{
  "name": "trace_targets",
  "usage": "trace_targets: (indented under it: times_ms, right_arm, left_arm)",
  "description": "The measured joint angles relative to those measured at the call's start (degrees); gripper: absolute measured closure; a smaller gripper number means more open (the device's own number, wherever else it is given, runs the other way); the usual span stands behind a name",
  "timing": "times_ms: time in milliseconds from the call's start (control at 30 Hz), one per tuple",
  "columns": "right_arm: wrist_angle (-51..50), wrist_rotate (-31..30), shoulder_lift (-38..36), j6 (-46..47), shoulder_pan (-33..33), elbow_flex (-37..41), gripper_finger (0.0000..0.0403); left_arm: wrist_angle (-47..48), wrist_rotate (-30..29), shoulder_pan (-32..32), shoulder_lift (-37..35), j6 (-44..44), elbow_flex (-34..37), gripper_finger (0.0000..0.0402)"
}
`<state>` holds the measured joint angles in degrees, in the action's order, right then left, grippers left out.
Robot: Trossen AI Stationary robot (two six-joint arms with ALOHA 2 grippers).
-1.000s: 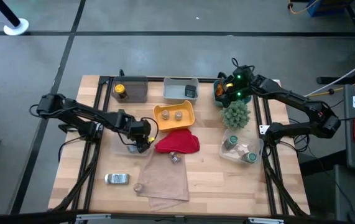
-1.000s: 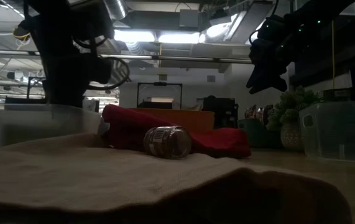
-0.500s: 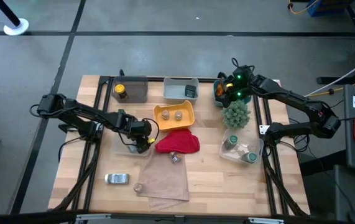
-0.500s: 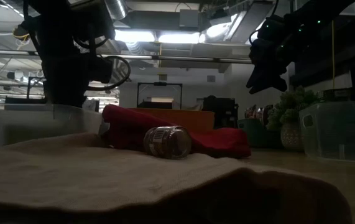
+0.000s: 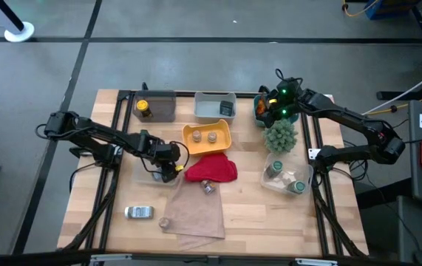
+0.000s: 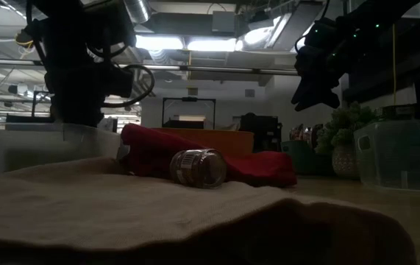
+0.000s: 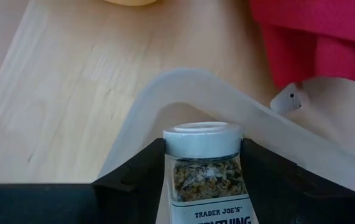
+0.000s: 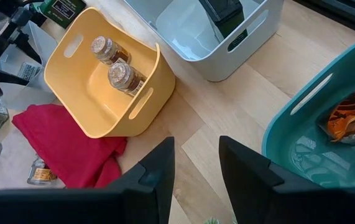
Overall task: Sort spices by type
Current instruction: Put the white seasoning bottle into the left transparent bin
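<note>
My left gripper [image 5: 168,168] is shut on a clear spice jar with a white lid [image 7: 203,167], over a see-through tub [image 7: 165,87] left of the red cloth [image 5: 211,169]. My right gripper [image 8: 197,168] hangs open and holds nothing, above the teal bin [image 8: 314,124], where an orange-brown sachet [image 8: 351,115] lies. Two tan-topped pots [image 8: 112,62] lie in the yellow bin [image 5: 207,138]. A silver-capped jar [image 6: 198,167] lies on its side at the red cloth's near edge. My left gripper pinches the jar by its white lid between its two fingers [image 7: 133,183], one on each side. The fingers come steeply from above. The jar's base points down into the see-through tub. I cannot tell whether it touches the tub's floor.
At the back stand a dark grey bin with a yellow-capped bottle [image 5: 143,109] and a light grey bin with a dark tin [image 5: 227,109]. A fuzzy green plant [image 5: 279,137] and a clear tub of green-lidded jars [image 5: 287,177] stand at the right. A tan cloth [image 5: 194,214] and a white-lidded glass jar lie near.
My left gripper has stayed still over the see-through tub. The jar stays in its hold.
</note>
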<state>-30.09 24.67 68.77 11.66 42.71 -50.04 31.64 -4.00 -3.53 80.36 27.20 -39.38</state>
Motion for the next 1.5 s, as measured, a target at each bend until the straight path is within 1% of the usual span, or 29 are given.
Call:
trace_targets:
  times_ms: [300, 467, 633, 867, 1100, 1200, 1267, 1500]
  right_arm:
    - [-0.01, -0.01, 0.00, 0.00, -0.01, 0.00, 0.0276]
    - [0.00, 0.00, -0.02, 0.00, -0.02, 0.00, 0.0276]
    - [0.00, 0.00, -0.01, 0.00, -0.01, 0.00, 0.0276]
    - [0.00, 0.00, 0.00, 0.00, 0.00, 0.00, 0.0276]
    - [0.00, 0.00, -0.01, 0.00, 0.00, 0.00, 0.0276]
    - [0.00, 0.00, 0.00, 0.00, -0.02, 0.00, 0.0276]
    - [0.00, 0.00, 0.00, 0.02, 0.00, 0.00, 0.0276]
    - [-0.02, 0.00, 0.00, 0.02, 0.00, 0.00, 0.0276]
  left_arm:
    - [-0.46, -0.12, -0.24, 0.01, -2.73, 0.03, 0.0219]
    - [0.02, 0.07, -0.18, 0.13, -5.33, -1.73, 0.0219]
    - [0.38, 0.07, -0.18, 0.15, -6.16, -2.20, 0.0219]
    - [3.59, 0.86, -0.16, 3.12, -7.31, -2.76, 0.0219]
    - [1.85, 1.37, -0.18, 4.15, -10.87, -2.74, 0.0219]
    - [1.81, 1.45, -0.18, 4.15, -10.86, -2.73, 0.0220]
    - [1.81, 1.45, -0.18, 4.15, -9.94, -2.73, 0.0226]
    - [2.69, 1.47, -0.19, 4.04, -8.12, -4.37, 0.0271]
